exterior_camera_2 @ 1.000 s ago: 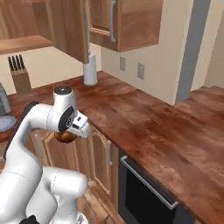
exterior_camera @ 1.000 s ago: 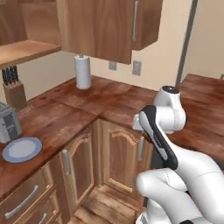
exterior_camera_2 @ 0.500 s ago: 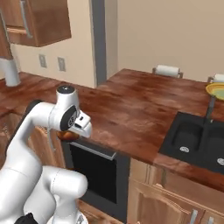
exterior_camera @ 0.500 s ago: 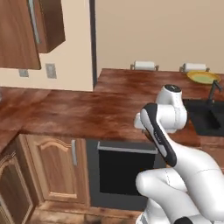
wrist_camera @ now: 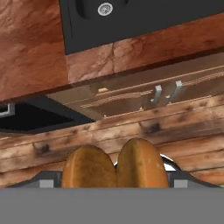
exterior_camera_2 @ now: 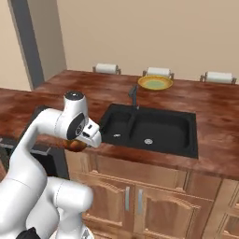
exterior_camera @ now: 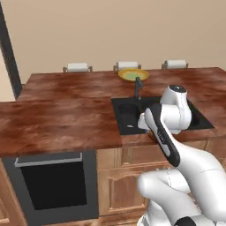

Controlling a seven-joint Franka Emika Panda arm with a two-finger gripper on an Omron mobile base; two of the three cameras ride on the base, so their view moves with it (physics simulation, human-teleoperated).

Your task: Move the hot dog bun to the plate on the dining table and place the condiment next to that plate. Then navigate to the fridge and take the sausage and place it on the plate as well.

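Swung round with the base, both base views now face the dark wood surface [exterior_camera: 66, 114], its black sink [exterior_camera_2: 154, 128] and the yellow plate [exterior_camera_2: 155, 83] beyond, while the gripper [wrist_camera: 116, 175] grasps the hot dog bun [wrist_camera: 116, 164] below the surface's edge.

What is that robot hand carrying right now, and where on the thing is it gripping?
The gripper carries the hot dog bun, clamped between its two fingers across the bun's sides. In the right base view the bun peeks out beneath the hand.
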